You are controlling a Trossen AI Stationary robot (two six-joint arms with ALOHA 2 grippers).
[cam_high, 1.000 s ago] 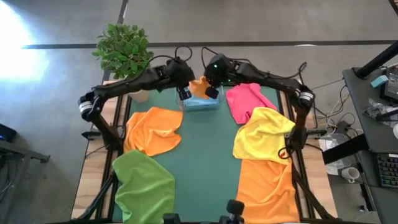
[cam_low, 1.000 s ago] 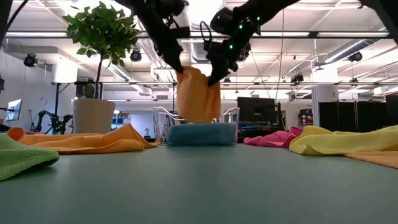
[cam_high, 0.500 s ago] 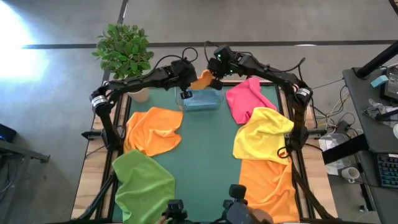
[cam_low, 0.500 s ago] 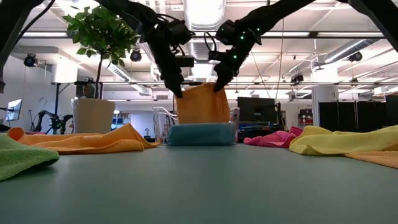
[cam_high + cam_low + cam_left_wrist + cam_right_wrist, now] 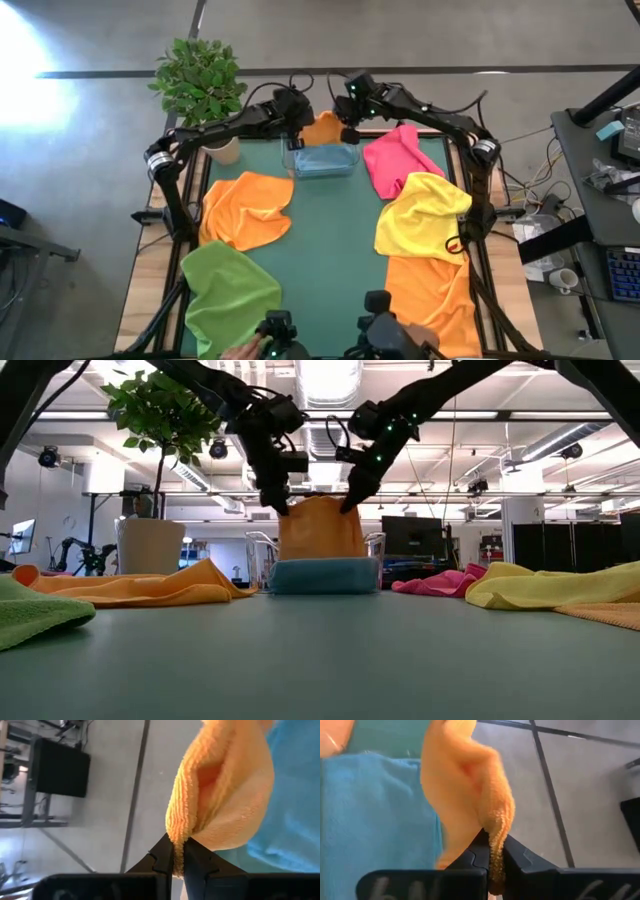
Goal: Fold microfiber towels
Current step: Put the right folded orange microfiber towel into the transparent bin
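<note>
While both arms reach to the far end of the table (image 5: 330, 250), the scene is this:

Left gripper (image 5: 279, 507): closed on one upper corner of the folded orange towel (image 5: 320, 526); in the left wrist view the cloth edge is pinched between the two dark fingers (image 5: 161, 857).

Right gripper (image 5: 351, 503): closed on the other upper corner of the same towel; the right wrist view shows the fuzzy edge squeezed between its fingers (image 5: 479, 851).

Folded orange towel: it hangs between the two grippers, above the clear tray (image 5: 322, 160), at the far middle of the table.

Light blue towel (image 5: 324, 574): folded, lying in the tray, under the hanging orange one.

Pink towel (image 5: 390, 160): crumpled, just to the right of the tray.

Yellow towel (image 5: 425, 215): near the right edge, partly over a large orange towel (image 5: 428, 295) in the near right corner.

Second loose orange towel (image 5: 245, 208): crumpled on the left side.

Green towel (image 5: 230, 295): near left corner, hanging partly over the table edge.

Plant (image 5: 200, 80): in a pot beyond the far left corner.
</note>
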